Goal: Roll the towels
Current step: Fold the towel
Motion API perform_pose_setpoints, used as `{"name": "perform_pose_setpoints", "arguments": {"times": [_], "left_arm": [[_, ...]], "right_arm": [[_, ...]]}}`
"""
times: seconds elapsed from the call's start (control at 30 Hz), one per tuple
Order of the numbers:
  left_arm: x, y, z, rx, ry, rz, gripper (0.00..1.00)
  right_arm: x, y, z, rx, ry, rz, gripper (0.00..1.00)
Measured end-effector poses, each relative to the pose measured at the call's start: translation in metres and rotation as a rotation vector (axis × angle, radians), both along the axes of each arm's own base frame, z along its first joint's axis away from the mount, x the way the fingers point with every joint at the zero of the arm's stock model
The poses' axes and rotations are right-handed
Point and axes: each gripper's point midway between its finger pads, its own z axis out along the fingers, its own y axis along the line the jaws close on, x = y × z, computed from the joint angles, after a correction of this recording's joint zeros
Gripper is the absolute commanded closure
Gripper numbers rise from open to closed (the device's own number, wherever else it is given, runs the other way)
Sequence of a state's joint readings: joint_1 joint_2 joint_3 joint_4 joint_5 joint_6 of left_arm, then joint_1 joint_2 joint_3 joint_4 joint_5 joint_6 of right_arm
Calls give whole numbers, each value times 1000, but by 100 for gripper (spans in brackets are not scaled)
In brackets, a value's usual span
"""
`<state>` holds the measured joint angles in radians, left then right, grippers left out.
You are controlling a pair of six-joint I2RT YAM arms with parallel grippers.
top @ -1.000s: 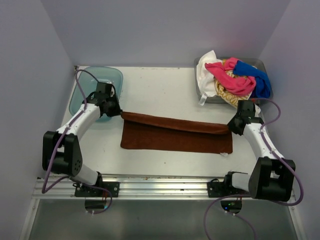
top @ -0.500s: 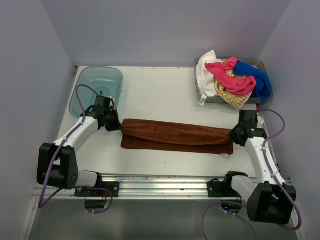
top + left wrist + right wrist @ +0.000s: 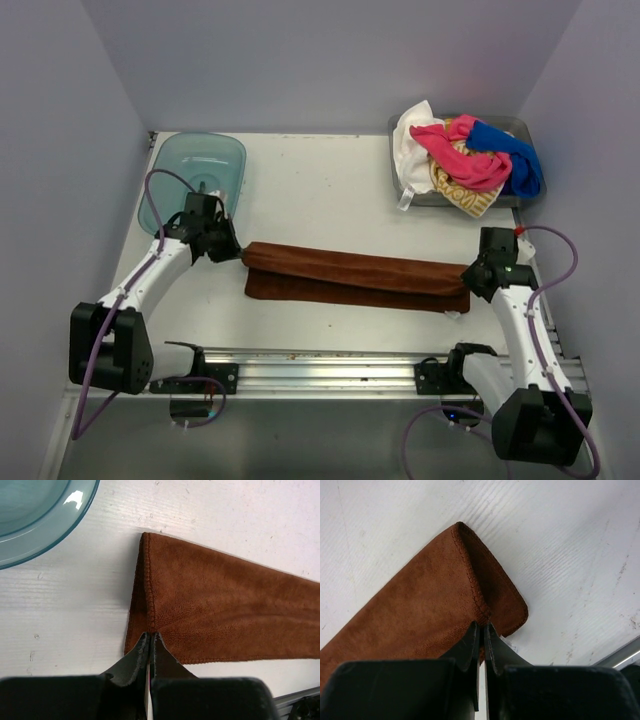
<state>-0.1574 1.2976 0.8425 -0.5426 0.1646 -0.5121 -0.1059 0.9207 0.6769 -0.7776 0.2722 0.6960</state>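
My left end effector [image 3: 238, 253] and right end effector [image 3: 466, 276] pinch the rust-brown cloth towel [image 3: 350, 276]; it lies folded narrower than before, nearly rollable.

Top camera looks down from behind over the whole table [image 3: 330, 180] — each wrist camera sits close above one end of the shared rust-brown towel [image 3: 350, 272]

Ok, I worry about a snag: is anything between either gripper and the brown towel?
Nothing visible. The left gripper is shut on the left end of the brown towel, and the right gripper on its right end. The teal tray lies apart, farther back.
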Motion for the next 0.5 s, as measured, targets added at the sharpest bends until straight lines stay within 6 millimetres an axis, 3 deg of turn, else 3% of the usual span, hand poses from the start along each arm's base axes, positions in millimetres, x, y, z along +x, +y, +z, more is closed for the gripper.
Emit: {"name": "perform_pose_setpoints", "arguments": {"times": [0.2,0.5], "left_arm": [[-4,0,2,-2,-2,-1,100],[-28,3,-26,8,82,-2,100]], "right_arm": [[-11,1,-1,12,26,-24,100],[-35,2,-22,37,110,-124,100]]}}
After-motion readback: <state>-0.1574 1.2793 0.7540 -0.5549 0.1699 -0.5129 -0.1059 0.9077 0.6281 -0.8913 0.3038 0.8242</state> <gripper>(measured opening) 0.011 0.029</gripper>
